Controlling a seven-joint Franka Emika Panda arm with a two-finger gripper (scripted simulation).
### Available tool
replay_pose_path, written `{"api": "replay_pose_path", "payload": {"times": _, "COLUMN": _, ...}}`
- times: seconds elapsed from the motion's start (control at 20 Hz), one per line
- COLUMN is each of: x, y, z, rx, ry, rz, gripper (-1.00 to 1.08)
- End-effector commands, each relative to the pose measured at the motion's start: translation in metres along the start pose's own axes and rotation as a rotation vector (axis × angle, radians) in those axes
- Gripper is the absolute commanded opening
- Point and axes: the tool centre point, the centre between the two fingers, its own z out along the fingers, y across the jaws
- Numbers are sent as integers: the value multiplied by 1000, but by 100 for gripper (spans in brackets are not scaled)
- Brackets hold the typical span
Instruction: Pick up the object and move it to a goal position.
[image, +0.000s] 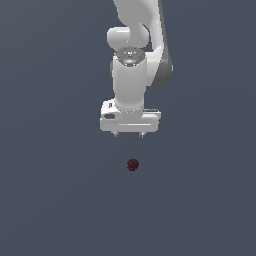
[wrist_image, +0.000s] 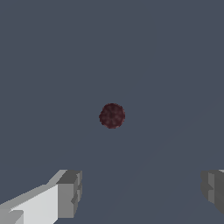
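The object is a tiny dark red, bumpy ball (image: 132, 164) lying on the flat grey-blue surface. In the wrist view the ball (wrist_image: 112, 115) sits in the middle of the picture. My white gripper (image: 128, 134) hangs above the ball, pointing down, apart from it. Its two fingers are spread wide, with one fingertip (wrist_image: 70, 192) and the other (wrist_image: 213, 189) far apart in the wrist view, and nothing between them. The gripper (wrist_image: 141, 190) is open and empty.
The grey-blue surface (image: 50, 200) stretches all around the ball. The white arm (image: 137, 40) rises above the gripper toward the top of the exterior view. No other objects show.
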Motion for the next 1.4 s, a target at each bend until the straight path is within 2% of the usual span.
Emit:
{"api": "replay_pose_path", "payload": {"times": 0.0, "x": 0, "y": 0, "z": 0, "rx": 0, "ry": 0, "rz": 0, "gripper": 100}}
{"api": "replay_pose_path", "payload": {"times": 0.8, "x": 0, "y": -14, "z": -1, "rx": 4, "ry": -1, "rz": -58, "gripper": 100}}
{"api": "replay_pose_path", "payload": {"times": 1.35, "x": 9, "y": -15, "z": 18, "rx": 6, "ry": -11, "rz": 31, "gripper": 100}}
